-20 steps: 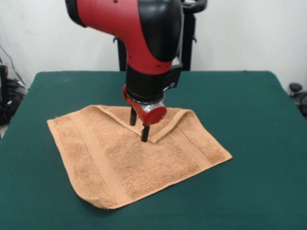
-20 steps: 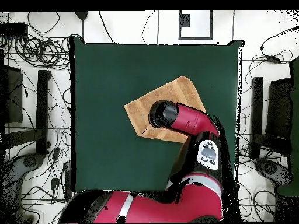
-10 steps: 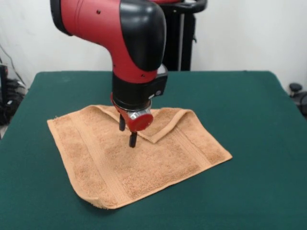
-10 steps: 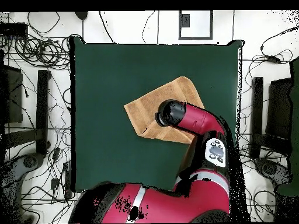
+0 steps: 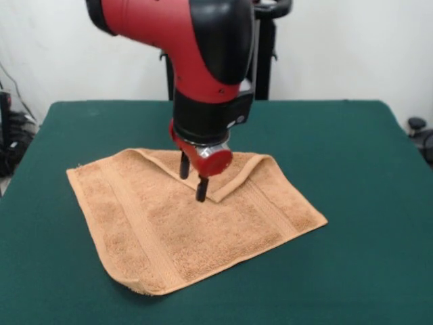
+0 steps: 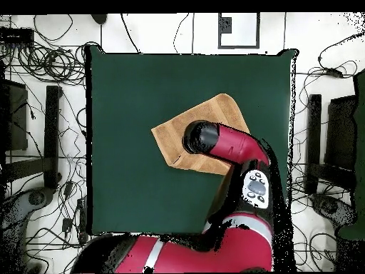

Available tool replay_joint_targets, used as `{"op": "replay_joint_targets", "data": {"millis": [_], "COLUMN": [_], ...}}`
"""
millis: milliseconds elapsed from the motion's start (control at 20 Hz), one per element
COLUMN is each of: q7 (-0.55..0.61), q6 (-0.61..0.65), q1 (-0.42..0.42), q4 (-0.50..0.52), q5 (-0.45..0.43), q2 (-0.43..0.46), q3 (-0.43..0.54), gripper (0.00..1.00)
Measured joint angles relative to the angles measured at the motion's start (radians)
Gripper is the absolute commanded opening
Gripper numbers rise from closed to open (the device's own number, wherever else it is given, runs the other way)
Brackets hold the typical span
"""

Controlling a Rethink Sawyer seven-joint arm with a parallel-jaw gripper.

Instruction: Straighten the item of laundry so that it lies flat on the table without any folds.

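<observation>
Towel (image 5: 189, 223) sits mid-table (image 5: 352, 149), slightly toward its far edge; far corner is folded over onto it. Gripper (image 5: 192, 177) is spread, empty, tips both left of the flap's point in the front view. Terry's soft, light, limp, so I'd say it'll drag if pushed. You'd best pinch the flap's tip, peel outward.

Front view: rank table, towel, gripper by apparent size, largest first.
1. table, by far the largest.
2. towel, with its far corner folded over.
3. gripper, the smallest; it is open above the fold. No near ties.
</observation>
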Motion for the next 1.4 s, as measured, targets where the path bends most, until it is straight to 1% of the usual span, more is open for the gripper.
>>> {"op": "replay_joint_targets", "data": {"millis": [450, 1100, 1400], "q7": [0.0, 0.0, 0.0], "q6": [0.0, 0.0, 0.0], "q1": [0.045, 0.018, 0.012], "q4": [0.001, -0.004, 0.019], "q5": [0.0, -0.001, -0.001], "q2": [-0.078, -0.075, -0.086], "q3": [0.0, 0.0, 0.002], "gripper": [1.0, 1.0, 1.0]}}
